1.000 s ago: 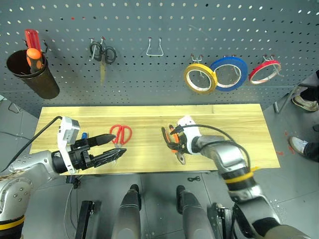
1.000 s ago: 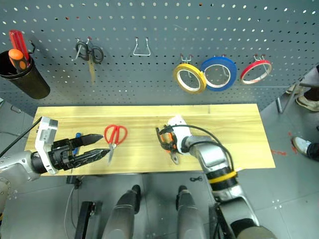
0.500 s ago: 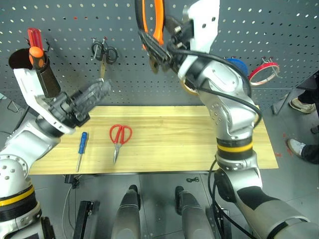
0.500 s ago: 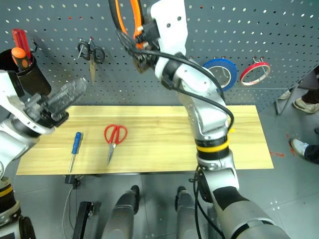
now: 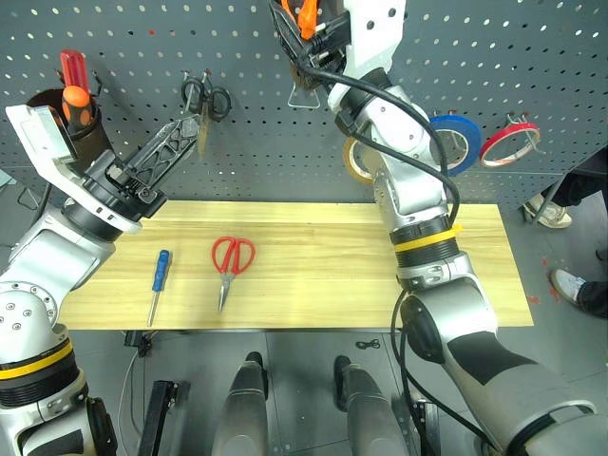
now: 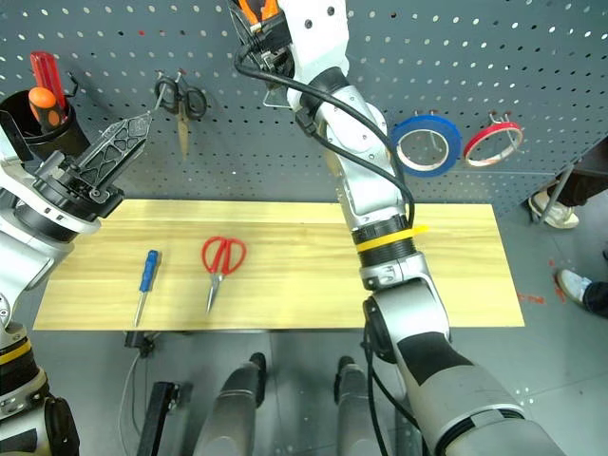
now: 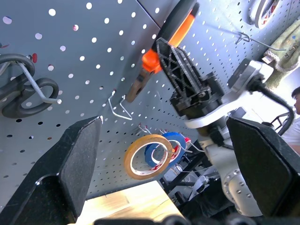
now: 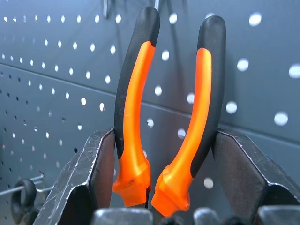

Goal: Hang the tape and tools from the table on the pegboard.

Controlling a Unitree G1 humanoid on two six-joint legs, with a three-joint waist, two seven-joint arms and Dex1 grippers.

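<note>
Right gripper [image 8: 154, 206] pinching pliers [image 8: 168, 108] at pegboard [image 5: 532, 57] — wire hook [image 5: 302, 95] near | left gripper [image 5: 157, 157] spread, empty

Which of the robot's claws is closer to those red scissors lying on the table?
The left claw: it is up by the pegboard, above and left of the red scissors. The right claw is higher still, holding pliers.

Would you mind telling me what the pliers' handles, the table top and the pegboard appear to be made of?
Pliers: the handles look like moulded plastic or rubber sleeves, orange inside and black outside, with a smooth, slightly glossy sheen.
Table: the top looks like light yellowish wood; plank seams and grain lines show, with a matte finish.
Pegboard: probably painted sheet metal, dark grey and matte, with a regular grid of punched holes; the look cannot confirm metal.
</note>
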